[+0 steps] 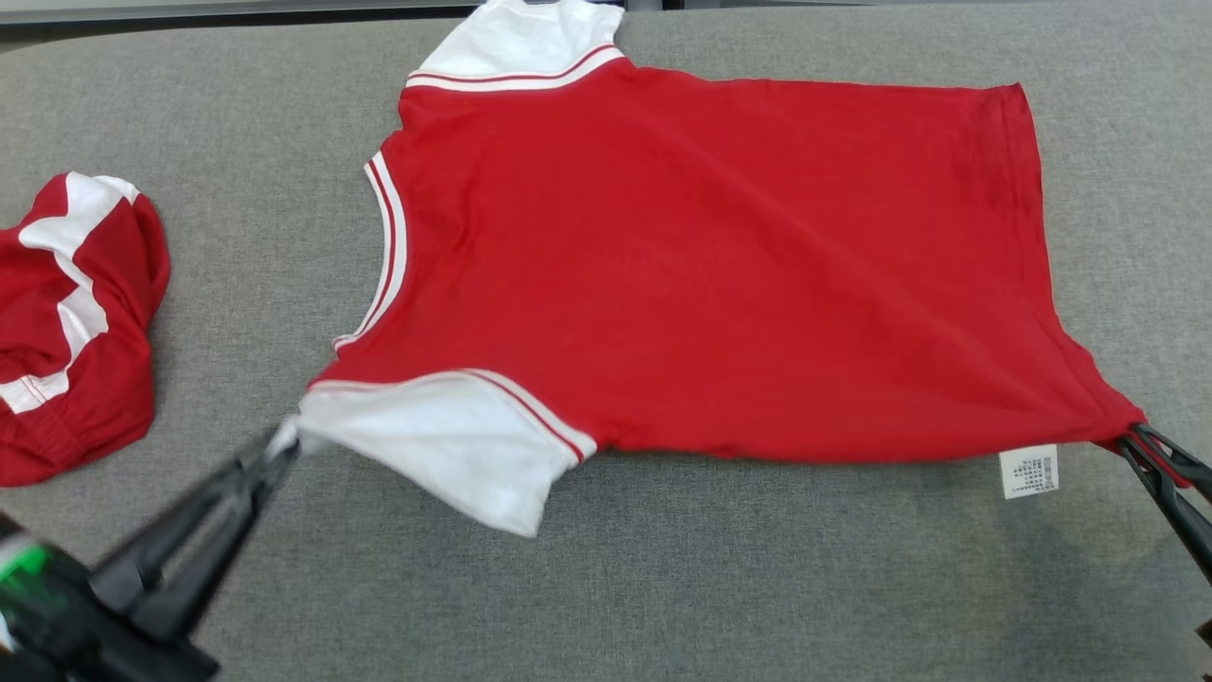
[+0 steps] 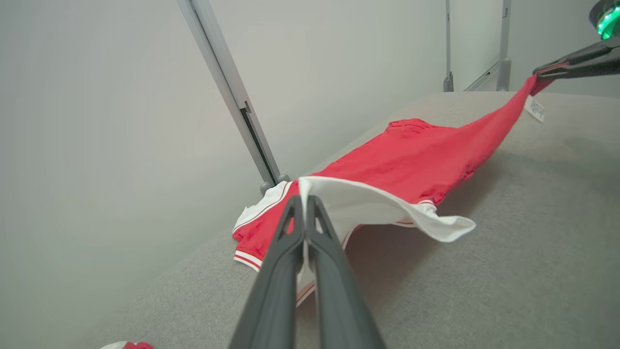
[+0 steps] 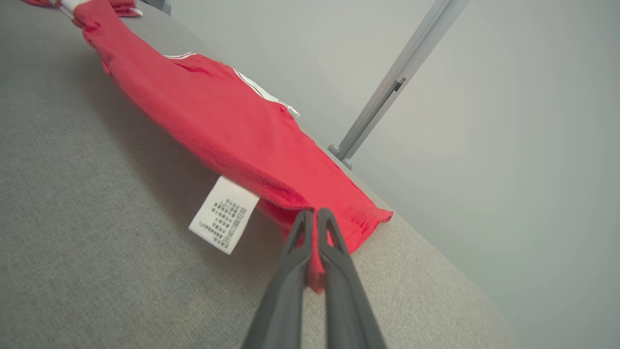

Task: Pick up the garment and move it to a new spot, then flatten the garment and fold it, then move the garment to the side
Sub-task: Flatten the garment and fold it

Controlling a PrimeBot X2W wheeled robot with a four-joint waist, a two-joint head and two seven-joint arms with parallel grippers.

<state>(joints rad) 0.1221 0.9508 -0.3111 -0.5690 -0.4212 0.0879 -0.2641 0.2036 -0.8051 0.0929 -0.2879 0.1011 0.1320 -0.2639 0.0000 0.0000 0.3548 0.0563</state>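
Crumpled red-and-white cloth [image 1: 71, 322] at the left edge of the grey bench [image 1: 663, 587]; metal post [image 2: 227, 87] standing at its far edge.

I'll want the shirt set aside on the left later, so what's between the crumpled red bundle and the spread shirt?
Only my left gripper: the head view shows otherwise bare grey table covering between the crumpled bundle and the shirt.
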